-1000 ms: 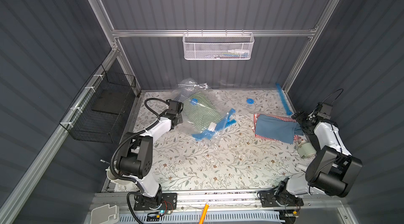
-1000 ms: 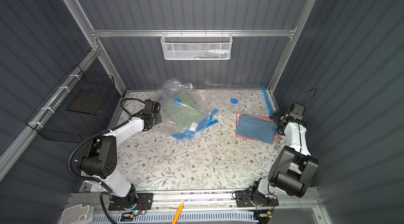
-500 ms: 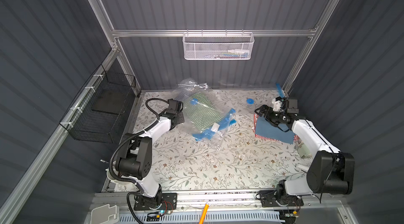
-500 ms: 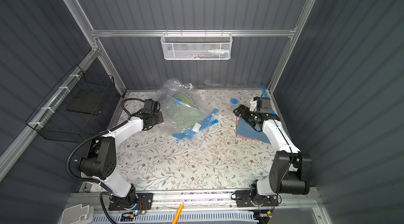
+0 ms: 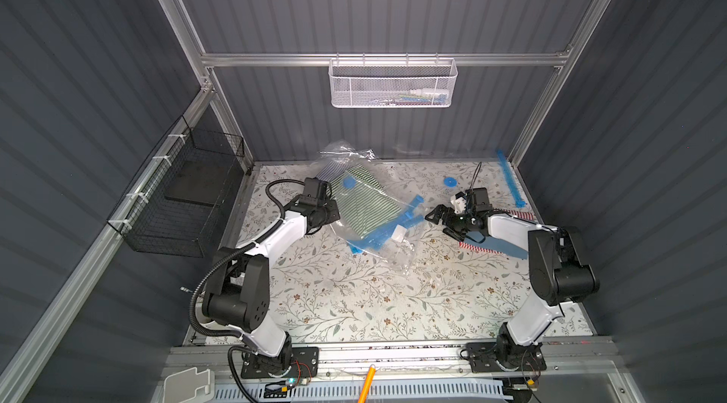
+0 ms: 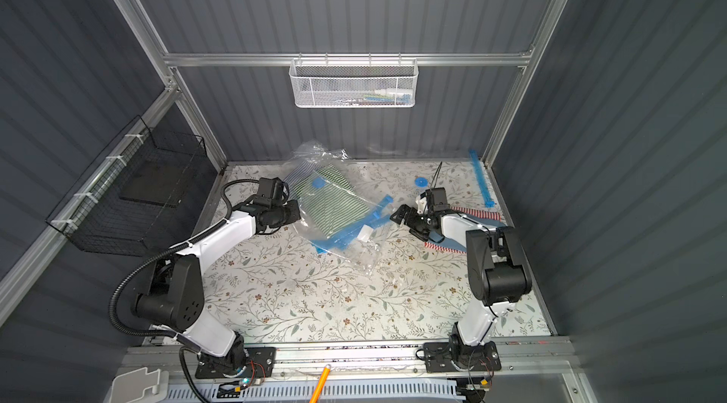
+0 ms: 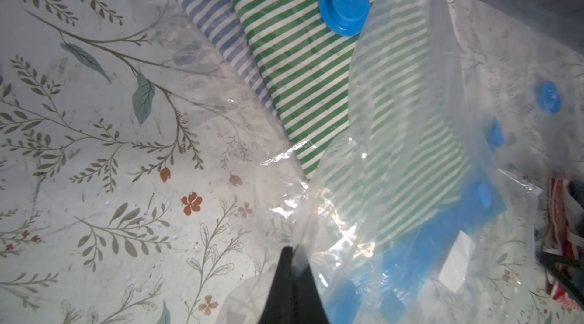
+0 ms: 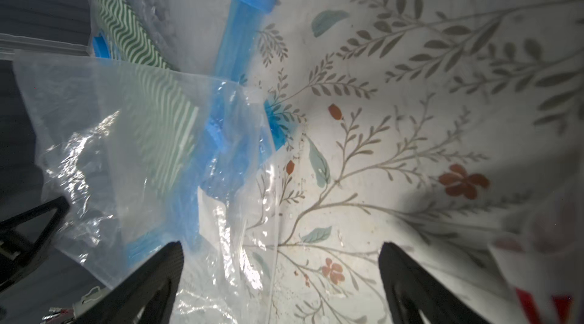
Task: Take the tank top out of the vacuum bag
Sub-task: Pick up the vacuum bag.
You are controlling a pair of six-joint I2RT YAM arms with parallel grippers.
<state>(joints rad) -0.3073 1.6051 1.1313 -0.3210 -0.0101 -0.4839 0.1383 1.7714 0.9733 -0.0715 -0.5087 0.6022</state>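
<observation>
Far left, on the wall: black wire basket (image 5: pixel 185 200).
Left of centre in both top views: left gripper (image 5: pixel 335 214), pressed together on a crumpled edge of the vacuum bag (image 5: pixel 395 253).
Centre: clear vacuum bag, lying on the floral table (image 5: pixel 354 302), blue zip band at its lower right.
Inside the bag, upper left part: green-striped tank top (image 5: pixel 364 204), folded, under the blue valve (image 5: pixel 349 183). Alongside it, blue-striped cloth (image 5: pixel 328 173), possibly a second garment.
Upper centre, on the rail: white mesh basket (image 5: pixel 393 84).
Right of centre: loose blue cap (image 5: pixel 449 181).
Just beside the bag's right edge: right gripper (image 5: pixel 437 224), jaws spread wide.
Lower right, beneath the right arm: folded blue cloth (image 5: pixel 511 251), red-striped edge.
Far right: blue strip (image 5: pixel 509 179).
</observation>
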